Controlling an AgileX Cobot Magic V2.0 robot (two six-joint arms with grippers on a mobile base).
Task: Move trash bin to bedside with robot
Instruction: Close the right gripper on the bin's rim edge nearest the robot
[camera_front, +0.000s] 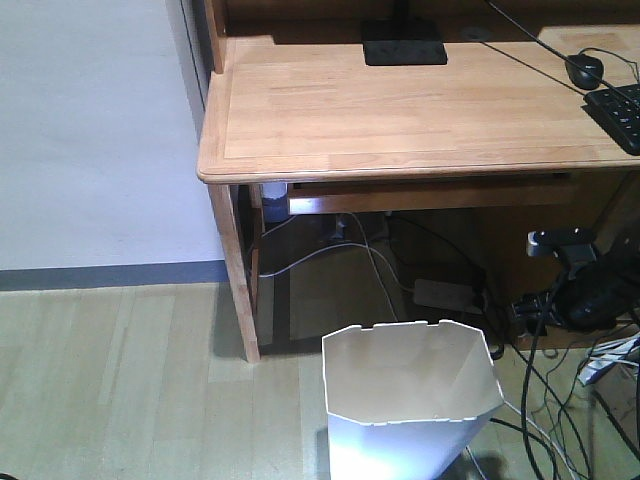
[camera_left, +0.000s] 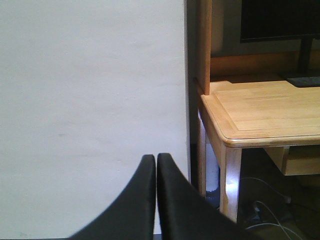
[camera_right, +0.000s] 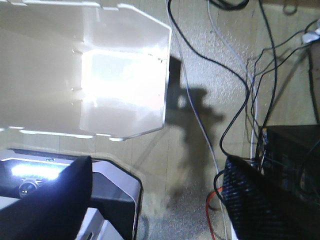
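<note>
My left claw (camera_left: 155, 159) was fully closed; my right claw (camera_right: 157, 165) hung open beside the trash bin (camera_front: 410, 385), well below the worktop (camera_front: 400, 110).

Inside the trash bin (camera_right: 50, 75) white glare burns out detail in the right wrist view; its lower wall glows in the front view. Just right of the bin lies a hard shadow (camera_right: 192, 107); behind the bin, under the desk (camera_front: 400, 110), all is dim.

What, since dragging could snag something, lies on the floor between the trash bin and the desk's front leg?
Nothing: in the front view the wood floor between the trash bin and the desk leg is bare.
</note>
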